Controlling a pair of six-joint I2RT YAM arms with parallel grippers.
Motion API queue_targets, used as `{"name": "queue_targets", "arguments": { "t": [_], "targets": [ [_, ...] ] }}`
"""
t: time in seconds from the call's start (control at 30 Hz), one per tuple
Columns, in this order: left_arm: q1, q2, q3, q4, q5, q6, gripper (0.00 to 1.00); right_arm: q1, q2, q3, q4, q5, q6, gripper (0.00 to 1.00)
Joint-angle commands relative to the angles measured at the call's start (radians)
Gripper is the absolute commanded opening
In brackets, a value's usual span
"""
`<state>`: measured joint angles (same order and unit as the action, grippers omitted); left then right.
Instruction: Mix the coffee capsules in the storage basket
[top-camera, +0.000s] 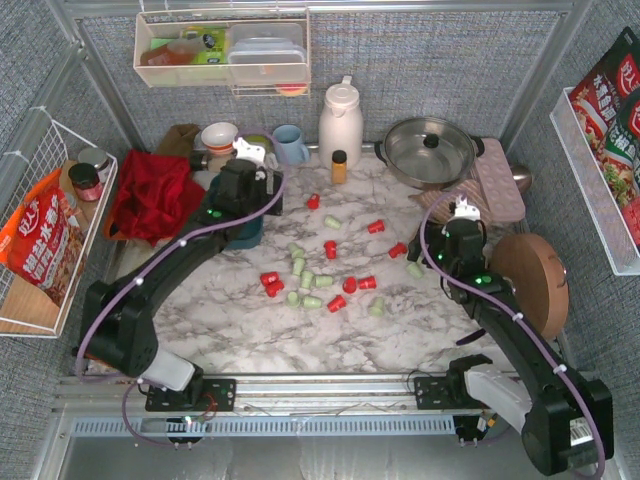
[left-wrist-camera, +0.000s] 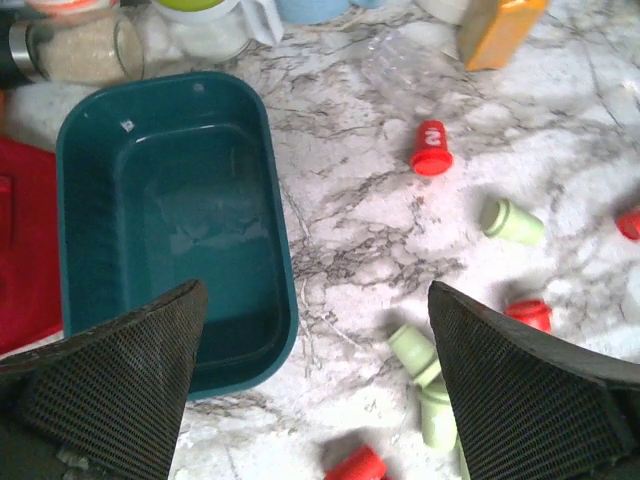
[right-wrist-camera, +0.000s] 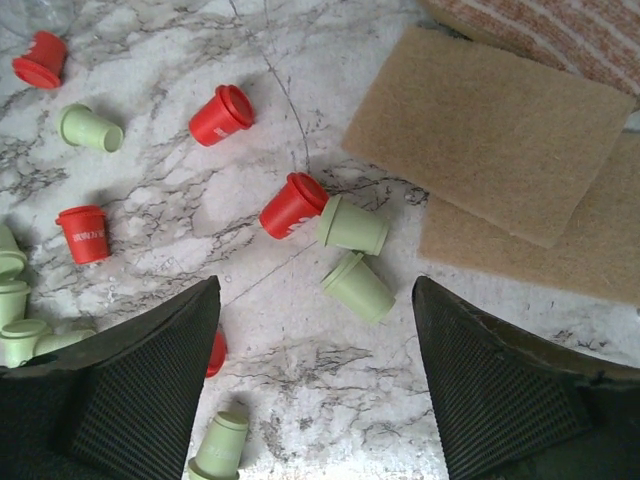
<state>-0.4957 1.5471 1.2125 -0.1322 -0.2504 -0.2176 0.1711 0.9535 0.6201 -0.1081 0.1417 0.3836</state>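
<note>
Left wrist view shows my left gripper spread wide over the dark teal rectangular plastic basket. My right gripper gapes too, over red and mint-green tapered capsules scattered on marble tabletop.

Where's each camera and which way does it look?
Top external: high behind, looking down at the table; left arm, right arm show.
Left wrist: on its arm, looks down at the storage basket; left tool shows.
Right wrist: on its arm, looks down at coffee capsules, tan pads; right tool shows.
Top and left wrist share the storage basket.
</note>
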Motion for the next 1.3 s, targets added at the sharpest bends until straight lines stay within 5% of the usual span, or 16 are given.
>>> {"name": "queue_targets", "arguments": {
  "t": [0.0, 0.3, 0.67, 0.93, 1.27],
  "targets": [
    [0.0, -0.123, -0.105, 0.121, 0.128, 0.146, 0.99, 0.001, 0.031, -0.018, 0.028, 0.023, -0.014, 0.8],
    [0.001, -0.389, -0.488, 0.564, 0.129, 0.189, 0.99, 0.001, 0.177, -0.023, 0.017, 0.05, -0.04, 0.71],
    [0.002, -0.479, -0.448, 0.487, 0.144, 0.034, 0.99, 0.002, 0.299, 0.075, -0.101, -0.001, -0.066, 0.71],
    [0.004, -0.524, -0.455, 0.49, 0.154, 0.001, 0.99, 0.067, 0.33, 0.066, -0.135, 0.279, 0.356, 0.81],
    [0.005, -0.562, -0.465, 0.497, 0.165, -0.014, 0.99, 0.13, 0.35, 0.062, -0.137, 0.447, 0.56, 0.81]
  ]
}}
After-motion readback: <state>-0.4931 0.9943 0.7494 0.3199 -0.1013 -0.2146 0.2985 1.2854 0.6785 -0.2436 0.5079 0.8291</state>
